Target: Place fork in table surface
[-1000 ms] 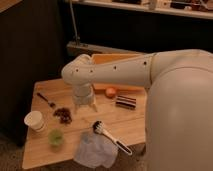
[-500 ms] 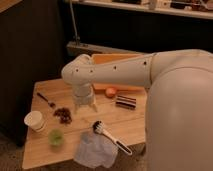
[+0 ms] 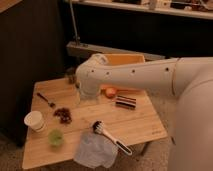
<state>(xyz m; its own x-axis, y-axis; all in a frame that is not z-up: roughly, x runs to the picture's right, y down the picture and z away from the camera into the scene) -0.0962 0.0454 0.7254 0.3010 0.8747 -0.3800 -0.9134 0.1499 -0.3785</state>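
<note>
The fork is small, thin and dark-looking. It lies flat on the left part of the table surface, a light tan wooden top. My white arm reaches in from the right over the back of the table. My gripper hangs below the wrist, well above the table and a short way right of the fork. It is apart from the fork, and most of it is hidden behind the wrist.
On the table are a white cup, a small green cup, a brown pile, a white-handled brush, a grey cloth, an orange fruit and a dark striped bar. An orange bin stands at the back.
</note>
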